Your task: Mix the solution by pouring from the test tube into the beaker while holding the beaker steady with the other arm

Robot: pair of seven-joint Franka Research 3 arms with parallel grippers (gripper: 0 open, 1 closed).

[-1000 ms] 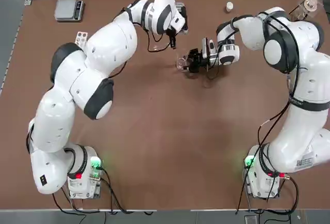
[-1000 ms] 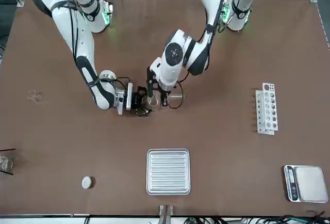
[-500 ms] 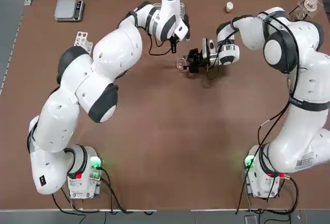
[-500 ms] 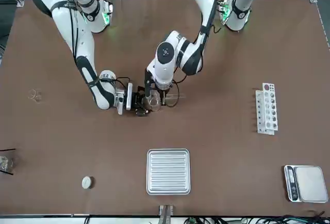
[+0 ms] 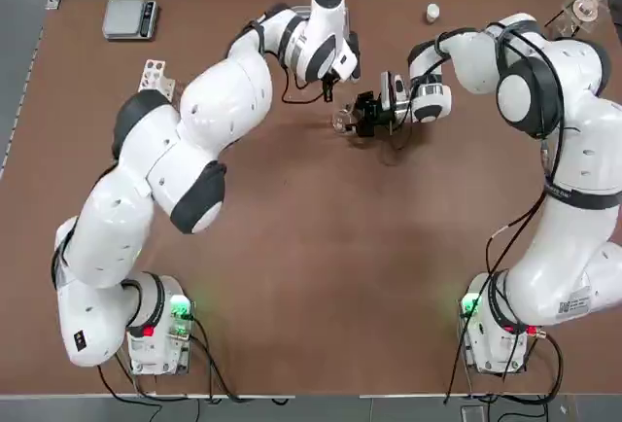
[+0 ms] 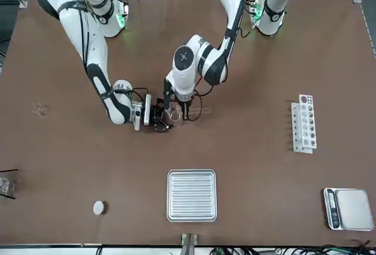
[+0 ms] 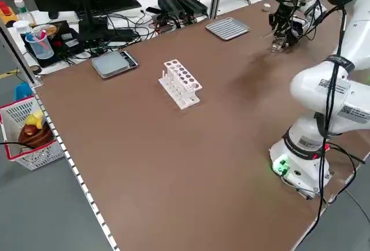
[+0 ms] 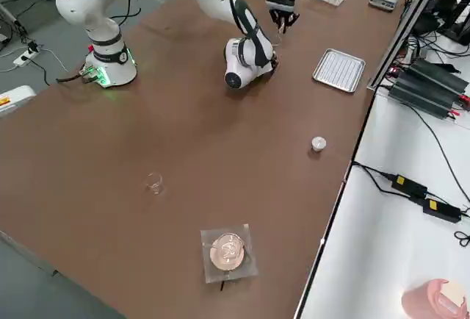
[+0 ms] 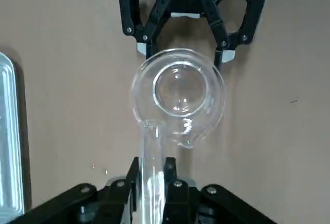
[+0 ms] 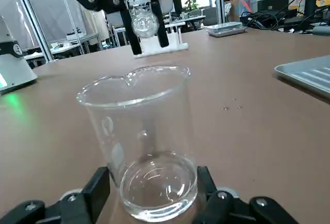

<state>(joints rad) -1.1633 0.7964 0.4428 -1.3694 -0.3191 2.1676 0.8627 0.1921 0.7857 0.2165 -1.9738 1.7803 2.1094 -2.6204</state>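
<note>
The beaker (image 5: 342,118) is a small clear glass cup standing upright on the brown table, with a little clear liquid at its bottom (image 10: 154,182). My right gripper (image 5: 362,114) is shut on it low down, one finger on each side of its base. My left gripper (image 5: 335,77) hangs just behind the beaker, shut on a clear test tube (image 9: 153,167). The tube lies nearly level and its mouth is just above the beaker's rim (image 9: 178,97). In the front view the tube (image 6: 198,111) sticks out sideways from the left gripper (image 6: 176,105).
A ribbed metal tray (image 6: 191,195) lies at the table's far edge, past the beaker. A white test tube rack (image 6: 304,123) and a scale (image 6: 348,209) stand on my left. On my right are a small white cap (image 6: 99,208), a tiny glass piece (image 6: 39,109) and a flask on a stand (image 5: 588,4).
The left arm's wrist has swung a little towards my right, bringing the tube closer over the beaker. The right arm and the beaker have stayed put.
</note>
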